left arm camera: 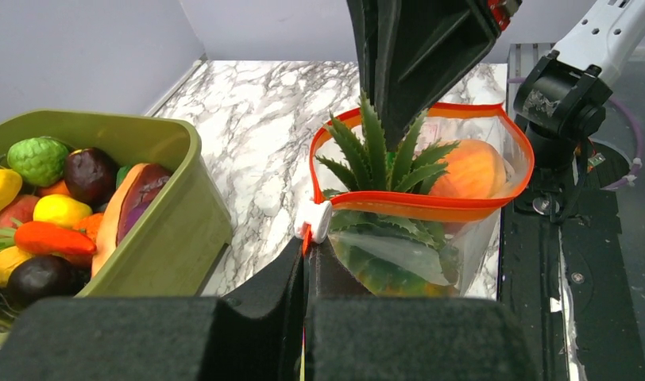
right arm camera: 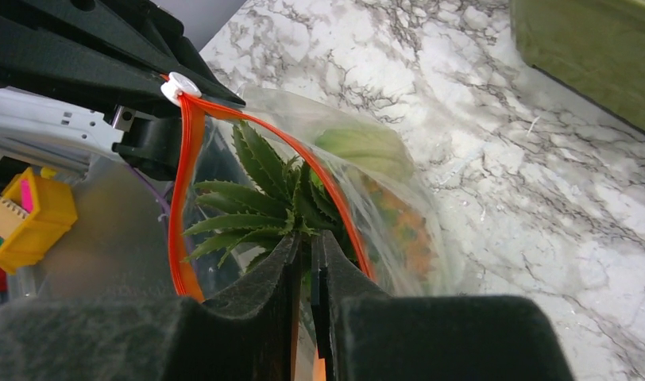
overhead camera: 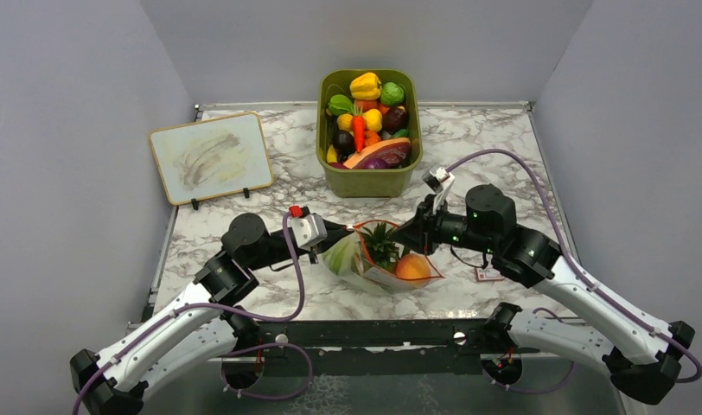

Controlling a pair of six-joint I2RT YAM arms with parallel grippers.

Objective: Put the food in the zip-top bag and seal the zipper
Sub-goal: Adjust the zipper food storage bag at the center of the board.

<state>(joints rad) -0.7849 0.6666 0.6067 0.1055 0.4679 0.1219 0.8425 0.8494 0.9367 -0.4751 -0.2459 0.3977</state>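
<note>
The clear zip-top bag (overhead camera: 378,275) stands on the marble between my two grippers, its mouth open in a loop. The zipper (left arm camera: 430,208) is the orange-red strip, with a white slider (left arm camera: 319,221) at its left end. Inside are the orange bumpy fruit with its green leafy top (left arm camera: 383,159), the round orange-peach fruit (left arm camera: 470,171) and a light-green ball (right arm camera: 359,147). My left gripper (left arm camera: 307,252) is shut on the bag's edge just below the slider. My right gripper (right arm camera: 307,244) is shut on the bumpy fruit's leafy top. Both also show in the top view, left gripper (overhead camera: 335,235) and right gripper (overhead camera: 410,235).
The olive-green bin (overhead camera: 369,181) full of toy produce stands just behind the bag; it is at the left in the left wrist view (left arm camera: 172,230). A white board (overhead camera: 211,156) leans at the back left. A small tag (overhead camera: 488,274) lies right of the bag.
</note>
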